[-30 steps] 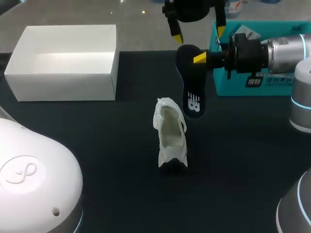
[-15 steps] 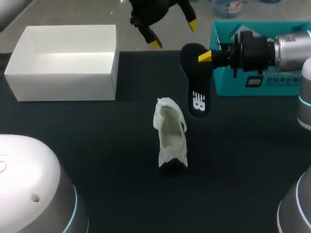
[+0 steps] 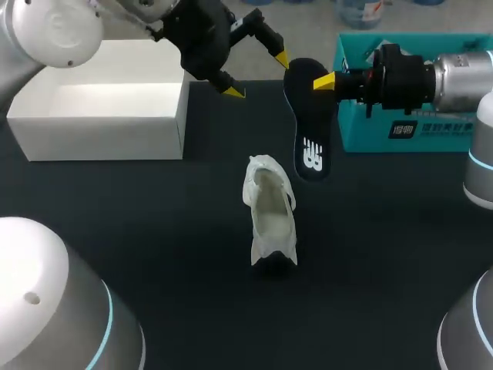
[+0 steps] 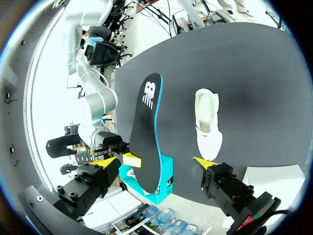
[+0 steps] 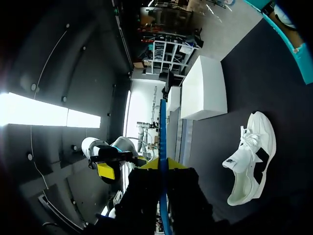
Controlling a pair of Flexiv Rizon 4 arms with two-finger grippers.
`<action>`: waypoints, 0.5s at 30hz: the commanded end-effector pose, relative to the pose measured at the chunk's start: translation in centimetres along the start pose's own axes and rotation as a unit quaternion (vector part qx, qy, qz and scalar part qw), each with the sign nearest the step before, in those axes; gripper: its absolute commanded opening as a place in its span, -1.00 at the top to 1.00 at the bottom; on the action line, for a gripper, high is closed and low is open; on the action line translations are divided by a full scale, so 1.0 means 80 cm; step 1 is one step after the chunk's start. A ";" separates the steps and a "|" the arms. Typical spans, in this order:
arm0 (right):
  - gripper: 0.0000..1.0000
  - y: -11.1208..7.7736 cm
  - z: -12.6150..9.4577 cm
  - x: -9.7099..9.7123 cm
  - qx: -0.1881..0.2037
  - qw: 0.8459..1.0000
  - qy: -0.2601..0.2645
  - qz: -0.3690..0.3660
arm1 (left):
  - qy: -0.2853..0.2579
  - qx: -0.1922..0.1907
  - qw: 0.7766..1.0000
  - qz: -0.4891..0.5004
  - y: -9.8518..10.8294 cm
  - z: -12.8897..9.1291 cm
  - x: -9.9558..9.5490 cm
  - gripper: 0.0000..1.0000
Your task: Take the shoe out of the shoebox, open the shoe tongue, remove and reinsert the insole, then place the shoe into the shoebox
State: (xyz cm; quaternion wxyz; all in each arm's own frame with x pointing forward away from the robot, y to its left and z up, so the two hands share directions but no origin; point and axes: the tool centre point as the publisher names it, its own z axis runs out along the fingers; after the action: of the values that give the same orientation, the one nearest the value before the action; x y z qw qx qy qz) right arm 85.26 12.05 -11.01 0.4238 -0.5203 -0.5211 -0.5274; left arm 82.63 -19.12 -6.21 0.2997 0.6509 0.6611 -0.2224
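A black insole [image 3: 310, 131] with a white logo hangs above the table, and my right gripper [image 3: 324, 81] is shut on its upper end. In the right wrist view the insole [image 5: 161, 132] shows edge-on between the fingers of the right gripper [image 5: 163, 165]. The white shoe [image 3: 269, 216] lies on the dark table just below the insole's free end. My left gripper [image 3: 257, 75] stands open beside the insole's held end, touching nothing. In the left wrist view the insole [image 4: 146, 132] lies ahead of the left gripper [image 4: 154, 161], between its spread fingers, with the shoe [image 4: 208, 122] beyond.
An open white box [image 3: 100, 100] stands at the back left of the table. A teal box [image 3: 408, 116] stands at the back right, under my right arm. Dark bare tabletop [image 3: 154, 254] surrounds the shoe.
My left gripper has swung from above the insole to its left and come lower, still open. The right gripper and insole have hardly shifted. The shoe has not moved.
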 end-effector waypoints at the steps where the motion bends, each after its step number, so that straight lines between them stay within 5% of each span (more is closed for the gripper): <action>1: 1.00 -0.005 -0.003 0.011 -0.012 1.000 0.004 -0.007 | -0.151 -0.006 0.988 -0.017 -0.001 0.010 0.007 -1.00; 8: 1.00 0.008 -0.005 0.030 -0.029 0.998 0.045 -0.025 | -0.242 -0.019 0.970 -0.023 0.006 0.028 -0.008 -1.00; 15: 1.00 0.014 0.005 0.036 -0.016 0.999 0.041 -0.025 | -0.251 -0.047 0.966 0.032 0.016 0.041 -0.015 -1.00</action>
State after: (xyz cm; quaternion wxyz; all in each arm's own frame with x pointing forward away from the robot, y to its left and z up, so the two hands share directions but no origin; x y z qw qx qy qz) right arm 85.43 12.17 -8.22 0.4211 -0.4927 -0.5039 -0.5710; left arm 84.17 -21.74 -6.96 0.4318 0.6060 0.5999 -0.2940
